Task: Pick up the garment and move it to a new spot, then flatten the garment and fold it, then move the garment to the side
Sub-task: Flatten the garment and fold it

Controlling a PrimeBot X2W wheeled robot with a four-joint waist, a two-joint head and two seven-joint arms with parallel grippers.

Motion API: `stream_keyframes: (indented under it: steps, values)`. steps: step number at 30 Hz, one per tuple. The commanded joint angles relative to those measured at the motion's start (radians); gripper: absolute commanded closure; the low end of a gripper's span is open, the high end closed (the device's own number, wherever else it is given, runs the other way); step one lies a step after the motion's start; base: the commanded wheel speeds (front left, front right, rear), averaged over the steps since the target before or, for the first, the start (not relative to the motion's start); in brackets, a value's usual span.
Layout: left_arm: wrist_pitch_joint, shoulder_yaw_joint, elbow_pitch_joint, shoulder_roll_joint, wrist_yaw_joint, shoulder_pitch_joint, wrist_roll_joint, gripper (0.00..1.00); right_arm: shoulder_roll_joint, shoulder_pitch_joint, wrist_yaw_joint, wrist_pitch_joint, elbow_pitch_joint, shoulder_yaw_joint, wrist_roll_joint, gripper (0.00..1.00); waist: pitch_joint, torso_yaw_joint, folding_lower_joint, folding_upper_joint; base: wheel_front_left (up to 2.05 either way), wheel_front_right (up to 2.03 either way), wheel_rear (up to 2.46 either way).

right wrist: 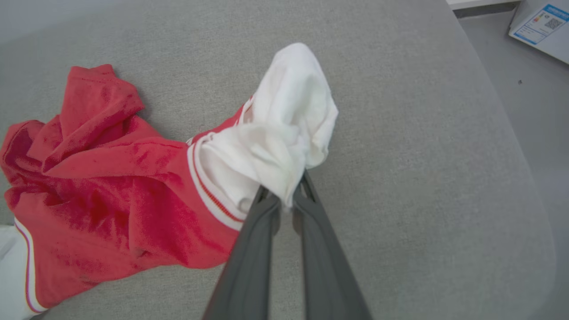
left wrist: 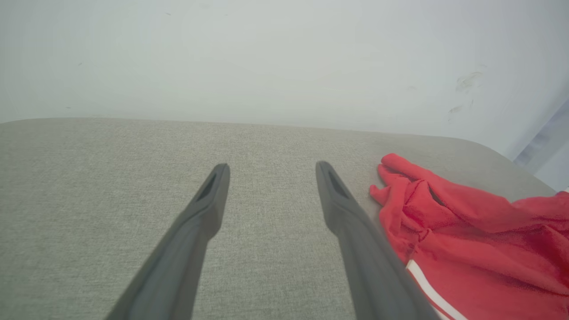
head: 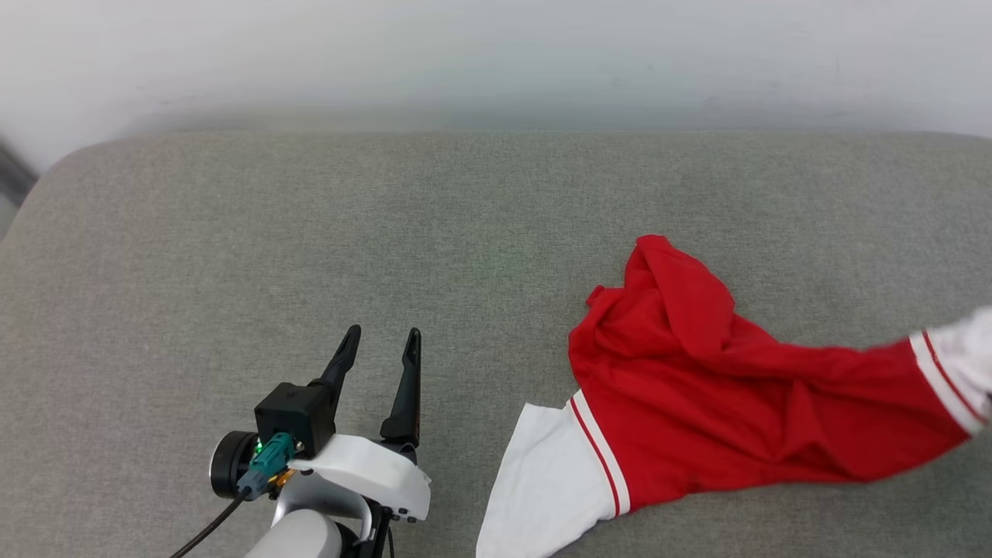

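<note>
Right wrist view shows my right gripper (right wrist: 286, 198), jaws pressed together, pinching one white short sleeve (right wrist: 289, 120) of the crumpled red jersey tee (right wrist: 111, 178) with striped trim. The tee lies on the right half of the grey fabric worktop (right wrist: 400, 155). My left gripper (head: 384, 333) sits left of it, jaws spread, holding nothing.

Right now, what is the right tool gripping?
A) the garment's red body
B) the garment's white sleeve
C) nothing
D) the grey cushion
B: the right wrist view shows the right tool shut on a bunched white sleeve of the garment.
</note>
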Motion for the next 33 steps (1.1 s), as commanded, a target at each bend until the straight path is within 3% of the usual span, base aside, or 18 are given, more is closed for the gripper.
stream_keyframes:
  steps: [1,8,9,10,14,23,33]
  values:
    - [-0.004,0.000,-0.001,0.001,0.004,0.013,0.001,0.00,0.026,0.035,0.000,0.003,0.017,-0.033,-0.015,1.00,0.002,-0.004,0.0000,0.0000,0.00,0.00,0.00]
    - [0.002,-0.002,-0.006,0.012,0.004,0.004,0.003,0.00,0.112,0.102,0.000,-0.078,0.181,-0.149,-0.015,1.00,0.017,-0.011,0.0000,0.0000,0.00,0.00,0.00]
    - [0.005,-0.003,-0.007,0.015,0.005,0.002,0.005,0.00,0.117,0.104,0.000,-0.102,0.210,-0.154,-0.016,0.18,0.019,-0.011,0.0000,0.0000,0.00,0.00,0.00]
    - [0.007,-0.002,-0.009,0.018,0.005,0.000,0.005,0.00,0.123,0.098,0.000,-0.133,0.234,-0.155,-0.009,0.00,0.020,-0.012,0.0000,0.0000,0.00,0.00,0.00]
    - [0.013,0.003,-0.015,0.032,0.008,0.000,0.004,0.00,0.129,0.078,0.000,-0.272,0.267,-0.125,0.003,0.00,0.016,-0.013,0.0000,0.0000,0.00,0.00,0.00]
    - [0.019,0.014,-0.028,0.048,0.034,0.042,-0.009,0.00,0.132,0.123,0.000,-0.557,0.160,-0.044,-0.035,0.00,-0.034,-0.012,0.0000,0.0000,0.00,0.00,0.00]
    - [0.035,0.023,-0.034,0.072,0.061,0.110,-0.034,0.00,0.150,0.200,0.000,-0.760,0.052,0.170,-0.044,0.00,-0.117,-0.005,0.0000,0.0000,0.00,0.00,0.00]
